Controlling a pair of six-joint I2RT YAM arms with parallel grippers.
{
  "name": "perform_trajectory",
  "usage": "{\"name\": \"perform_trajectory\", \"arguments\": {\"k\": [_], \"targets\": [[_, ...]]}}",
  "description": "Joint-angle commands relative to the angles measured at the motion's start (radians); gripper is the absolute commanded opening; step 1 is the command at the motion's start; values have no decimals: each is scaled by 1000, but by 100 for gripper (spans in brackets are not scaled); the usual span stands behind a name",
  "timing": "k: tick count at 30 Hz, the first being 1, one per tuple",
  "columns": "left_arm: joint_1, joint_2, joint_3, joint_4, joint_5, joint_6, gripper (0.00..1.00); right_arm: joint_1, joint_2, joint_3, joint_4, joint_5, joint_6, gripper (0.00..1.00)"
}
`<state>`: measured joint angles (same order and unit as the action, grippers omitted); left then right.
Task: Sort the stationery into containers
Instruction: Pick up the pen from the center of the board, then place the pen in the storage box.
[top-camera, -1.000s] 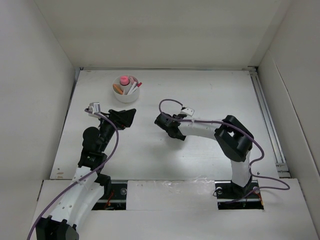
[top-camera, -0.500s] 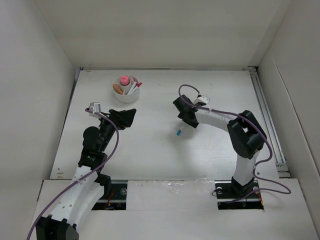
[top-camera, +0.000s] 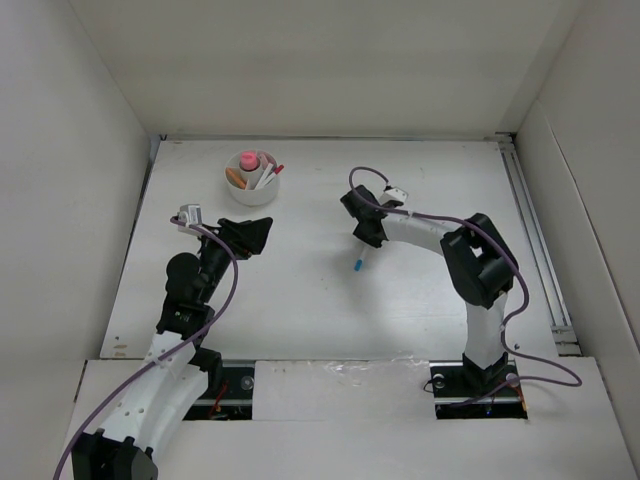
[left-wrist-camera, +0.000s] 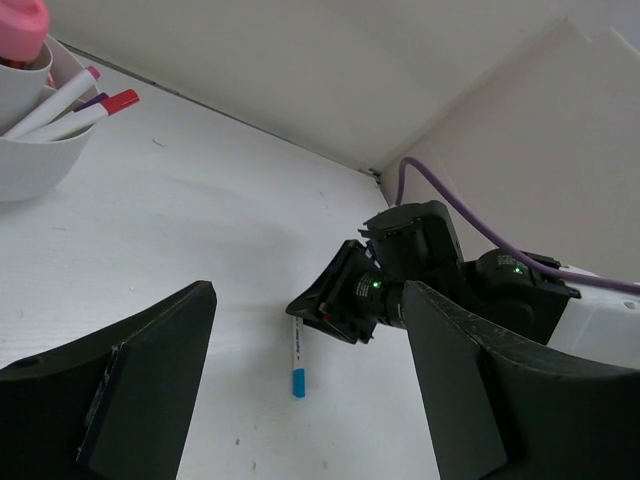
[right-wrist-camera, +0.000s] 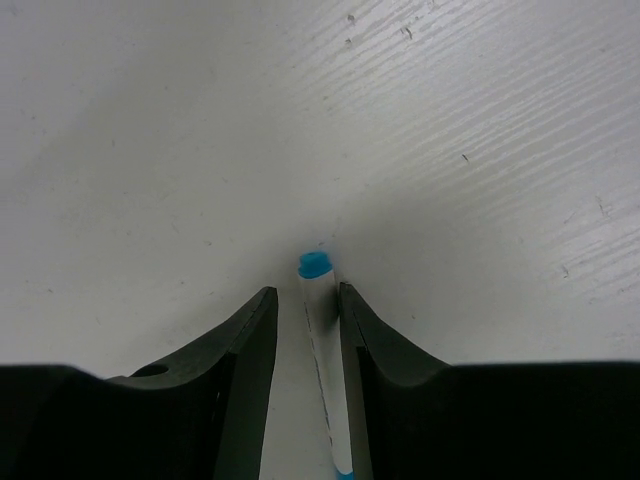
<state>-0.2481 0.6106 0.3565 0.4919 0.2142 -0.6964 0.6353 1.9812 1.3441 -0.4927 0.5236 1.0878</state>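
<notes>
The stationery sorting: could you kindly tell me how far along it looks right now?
Done: the bowl already holds a pink-topped item, an orange piece and capped pens. In hand: the right tool straddles a blue-capped pen on the table; a firm grip isn't clear. Left: carrying that pen to the bowl. The left tool hangs open and empty.
</notes>
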Motion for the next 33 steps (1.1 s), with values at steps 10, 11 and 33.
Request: {"name": "perform_trajectory", "arguments": {"k": [10,11,33], "targets": [[-5,-26,25,68,27,-12,73,6,1,-32,34,-34,-9,4],[-5,-26,25,68,18,-12,73,6,-25,-33,34,-34,-18,0],[-5,-46,-2,56,-18,-12,73,204,-142,400,235,-14,-210,0]]}}
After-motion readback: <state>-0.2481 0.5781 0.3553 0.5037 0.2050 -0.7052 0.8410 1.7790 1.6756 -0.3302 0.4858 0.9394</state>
